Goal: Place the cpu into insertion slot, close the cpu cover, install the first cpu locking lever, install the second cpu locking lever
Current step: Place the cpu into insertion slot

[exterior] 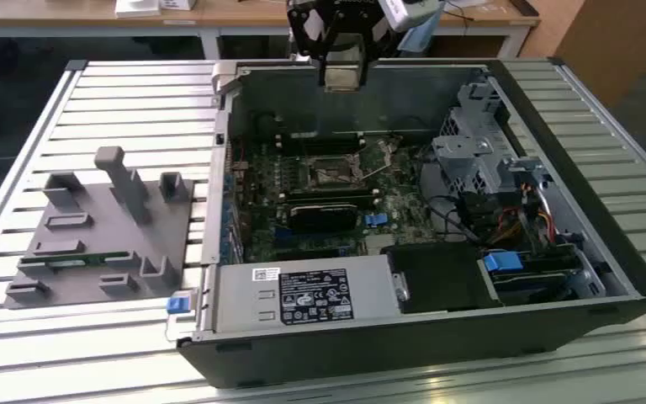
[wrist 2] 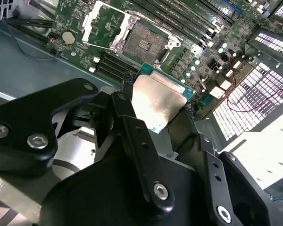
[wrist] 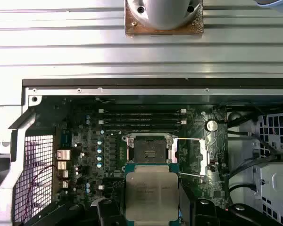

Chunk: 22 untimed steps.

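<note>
Gripping the cpu (wrist 2: 153, 106) by two opposite edges, the tool (wrist 2: 158, 94) is clenching its black fingers (wrist 2: 132, 122) against the chip, whose dull silver top is facing the camera in both wrist views. In the exterior view the tool (exterior: 343, 76) is hanging above the open computer case (exterior: 413, 353), over the case edge opposite the labelled power supply (exterior: 300, 296). The case is lying on its side on the slatted bench (exterior: 132, 93), and a grey fixture (exterior: 104, 236) is sitting near the bench edge on the exterior view's left. On the board inside, the insertion slot (wrist: 149, 149) is lying bare with its dark centre showing. The cpu cover (wrist: 191, 157) is standing swung open just beside it. In the first wrist view the cpu (wrist: 151, 195) is hovering apart from the slot, not seated in it.
</note>
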Each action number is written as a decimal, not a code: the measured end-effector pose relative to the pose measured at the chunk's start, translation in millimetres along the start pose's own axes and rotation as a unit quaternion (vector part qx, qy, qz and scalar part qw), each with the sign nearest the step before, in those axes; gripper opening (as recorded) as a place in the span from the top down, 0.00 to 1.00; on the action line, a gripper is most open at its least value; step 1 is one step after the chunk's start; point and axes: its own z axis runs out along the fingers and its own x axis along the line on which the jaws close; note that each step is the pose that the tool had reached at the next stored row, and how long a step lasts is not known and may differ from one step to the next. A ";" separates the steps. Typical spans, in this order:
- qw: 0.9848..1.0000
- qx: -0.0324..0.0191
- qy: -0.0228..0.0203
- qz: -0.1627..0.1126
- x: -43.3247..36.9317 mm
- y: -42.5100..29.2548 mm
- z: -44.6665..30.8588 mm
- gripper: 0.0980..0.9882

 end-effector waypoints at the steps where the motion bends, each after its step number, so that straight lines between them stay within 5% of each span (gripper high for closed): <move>1: 1.000 0.000 0.000 0.000 0.0 0.0 0.0 0.50; 9: 1.000 0.000 0.000 0.002 0.0 0.0 0.0 0.50; 14: 1.000 -0.001 -0.003 0.028 0.0 0.0 0.1 0.50; 22: 0.996 -0.002 -0.008 0.094 0.0 -0.1 0.7 0.50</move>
